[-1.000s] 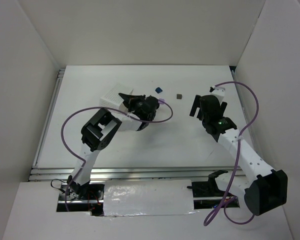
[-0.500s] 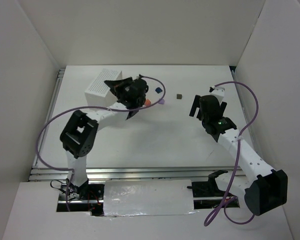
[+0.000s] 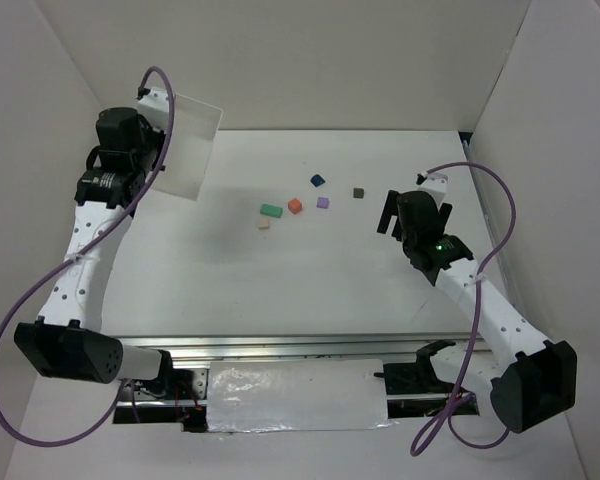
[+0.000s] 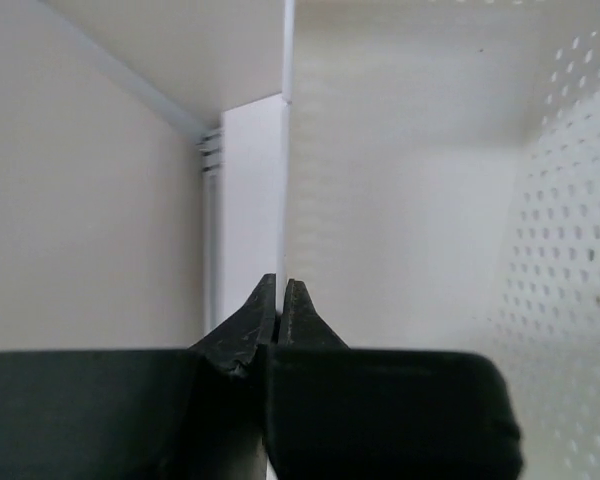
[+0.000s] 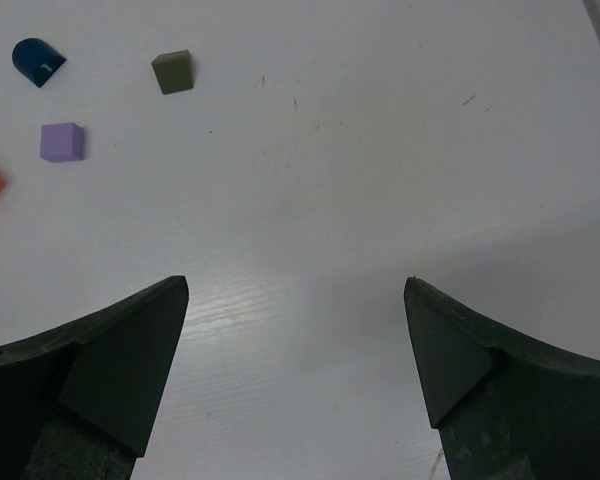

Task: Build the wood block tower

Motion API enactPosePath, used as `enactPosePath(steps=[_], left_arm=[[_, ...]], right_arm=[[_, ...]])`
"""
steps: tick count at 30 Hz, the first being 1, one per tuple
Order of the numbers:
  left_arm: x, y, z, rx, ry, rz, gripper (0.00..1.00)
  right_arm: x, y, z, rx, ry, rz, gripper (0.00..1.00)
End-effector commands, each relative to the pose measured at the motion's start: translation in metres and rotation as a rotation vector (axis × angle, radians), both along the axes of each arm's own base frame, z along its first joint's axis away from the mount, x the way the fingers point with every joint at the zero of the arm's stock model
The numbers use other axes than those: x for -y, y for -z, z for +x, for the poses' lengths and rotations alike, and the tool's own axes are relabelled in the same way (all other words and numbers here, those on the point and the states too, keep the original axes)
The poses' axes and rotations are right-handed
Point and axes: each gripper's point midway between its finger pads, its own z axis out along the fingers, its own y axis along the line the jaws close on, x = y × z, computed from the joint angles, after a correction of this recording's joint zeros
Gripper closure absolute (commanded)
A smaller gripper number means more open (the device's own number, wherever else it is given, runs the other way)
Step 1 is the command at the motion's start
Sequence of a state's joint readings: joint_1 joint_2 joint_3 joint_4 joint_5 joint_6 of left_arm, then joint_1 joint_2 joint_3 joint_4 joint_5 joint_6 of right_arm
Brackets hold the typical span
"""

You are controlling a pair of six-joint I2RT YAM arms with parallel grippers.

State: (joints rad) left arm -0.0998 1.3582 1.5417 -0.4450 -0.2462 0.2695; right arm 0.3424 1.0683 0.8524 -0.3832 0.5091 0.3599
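Two arms work your white desk [image 3: 280, 290]. Your left fingers [image 4: 280, 300] are pinched tight on one wall of the white perforated box [image 3: 185, 145], which is held tilted off the desk at far left. Your right fingers [image 3: 400, 215] gape wide, gripping nothing, near the olive-grey block [image 3: 359, 192]. The wood block tower is unbuilt. Dark blue block [image 3: 318, 181], purple block [image 3: 323, 202], orange-red block [image 3: 295, 206], green block [image 3: 271, 211] and tan block [image 3: 264, 225] lie apart mid-desk.

The top camera looks down from above and behind the 2 arms, taking in the whole table [image 3: 280, 290]. The left wrist camera sits right against the white box [image 4: 410, 250], facing the side wall. The right wrist camera looks down at the table from close range. It shares the blue block [image 5: 37, 60], olive block [image 5: 172, 72] and purple block [image 5: 62, 141] with the top view.
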Motion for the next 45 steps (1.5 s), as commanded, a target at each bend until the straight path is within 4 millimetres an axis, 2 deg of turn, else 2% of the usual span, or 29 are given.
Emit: enactPosePath(steps=[1,4,5,7,8,9,10,11,13,19,23,28,30,31,33,34,36,37,38,43,44,45], left_arm=[[0.056,0.017,0.007,-0.021,0.288,-0.297,1.0],[0.058,0.052,0.007,-0.075,0.284,-0.343,1.0],[0.059,0.075,0.003,-0.123,0.286,-0.358,1.0],[0.057,0.096,0.001,-0.15,0.282,-0.373,1.0],[0.056,0.118,-0.004,-0.183,0.277,-0.386,1.0],[0.042,0.119,-0.001,-0.155,0.251,-0.4,1.0],[0.041,0.124,-0.001,-0.157,0.262,-0.416,1.0],[0.033,0.135,-0.002,-0.171,0.246,-0.427,1.0],[0.021,0.144,0.001,-0.178,0.208,-0.413,1.0],[-0.022,0.191,0.017,-0.286,0.075,-0.431,1.0],[-0.049,0.204,0.027,-0.289,-0.008,-0.417,1.0],[-0.072,0.231,0.032,-0.369,-0.114,-0.395,0.97],[-0.072,0.246,0.034,-0.408,-0.114,-0.404,0.96],[-0.072,0.245,0.036,-0.408,-0.117,-0.412,0.94],[-0.07,0.252,0.038,-0.427,-0.12,-0.423,0.82],[-0.07,0.251,0.039,-0.425,-0.126,-0.429,0.71],[-0.07,0.251,0.04,-0.418,-0.132,-0.436,0.62],[-0.071,0.249,0.04,-0.416,-0.145,-0.442,0.35],[-0.072,0.249,0.039,-0.42,-0.152,-0.441,0.01],[-0.074,0.231,0.035,-0.391,-0.223,-0.449,0.01],[-0.075,0.225,0.035,-0.38,-0.232,-0.448,0.01],[-0.074,0.209,0.033,-0.362,-0.231,-0.449,0.01]], right_arm=[[-0.001,-0.025,0.006,0.061,0.002,-0.002,0.03],[-0.001,-0.024,0.005,0.064,-0.001,-0.004,0.03],[-0.003,-0.025,0.007,0.07,-0.011,0.003,0.03],[-0.012,-0.023,0.009,0.06,-0.061,0.015,0.03],[-0.016,-0.023,0.01,0.061,-0.076,0.024,0.03],[-0.019,-0.022,0.011,0.056,-0.092,0.025,0.03],[-0.022,-0.022,0.013,0.054,-0.107,0.027,0.03],[-0.022,-0.021,0.014,0.05,-0.11,0.027,0.03],[-0.024,-0.018,0.016,0.027,-0.116,0.019,0.03],[-0.023,-0.007,0.019,-0.021,-0.101,-0.006,0.03],[-0.025,-0.007,0.023,-0.039,-0.102,-0.019,0.03],[-0.026,-0.008,0.027,-0.053,-0.091,-0.034,0.03],[-0.026,-0.006,0.029,-0.064,-0.09,-0.043,0.03],[-0.027,-0.005,0.029,-0.068,-0.092,-0.048,0.03],[-0.027,-0.003,0.029,-0.078,-0.084,-0.06,0.03],[-0.027,-0.004,0.028,-0.079,-0.085,-0.066,0.03],[-0.026,-0.003,0.028,-0.082,-0.079,-0.076,0.02],[-0.027,-0.003,0.028,-0.081,-0.077,-0.08,0.02],[-0.027,-0.004,0.028,-0.078,-0.074,-0.078,0.02],[-0.031,-0.008,0.028,-0.063,-0.091,-0.065,0.0],[-0.033,-0.01,0.027,-0.059,-0.098,-0.059,0.0],[-0.033,-0.011,0.026,-0.056,-0.103,-0.054,0.0]])
